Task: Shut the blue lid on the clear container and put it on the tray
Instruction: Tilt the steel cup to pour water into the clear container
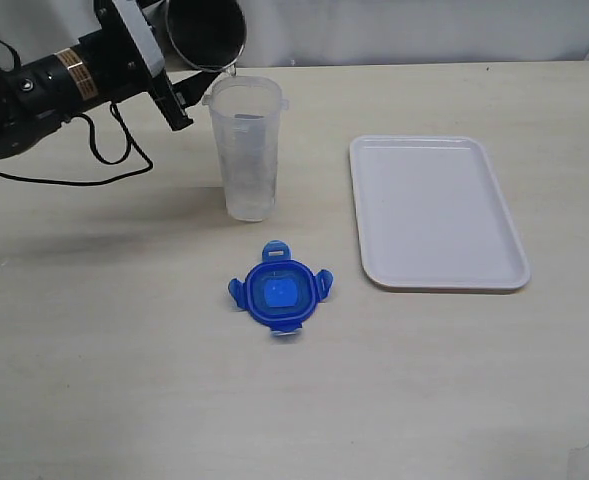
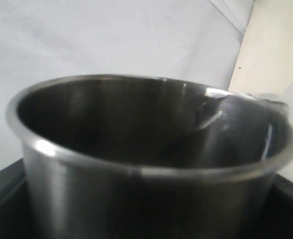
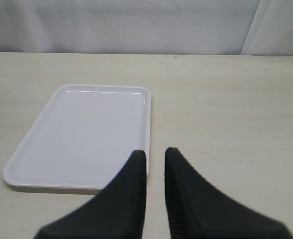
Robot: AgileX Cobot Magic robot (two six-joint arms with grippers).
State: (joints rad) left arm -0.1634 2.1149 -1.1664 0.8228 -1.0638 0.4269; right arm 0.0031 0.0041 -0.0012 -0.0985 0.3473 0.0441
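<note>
The clear container (image 1: 244,150) stands upright and uncovered on the table, left of the tray (image 1: 434,210). In front of the container the blue lid (image 1: 279,290) lies flat on the table, flaps spread. My left gripper (image 1: 187,88) is shut on a steel cup (image 1: 206,35), held tilted with its rim at the container's mouth. That cup (image 2: 151,164) fills the left wrist view and hides the jaws. My right gripper (image 3: 156,152) hovers short of the tray (image 3: 81,134), fingers slightly apart and holding nothing.
A black cable (image 1: 94,165) from the left arm trails over the table at the left. A pale wall (image 3: 136,25) rises behind the table's far edge. Bare tabletop lies in front of the lid and right of the tray.
</note>
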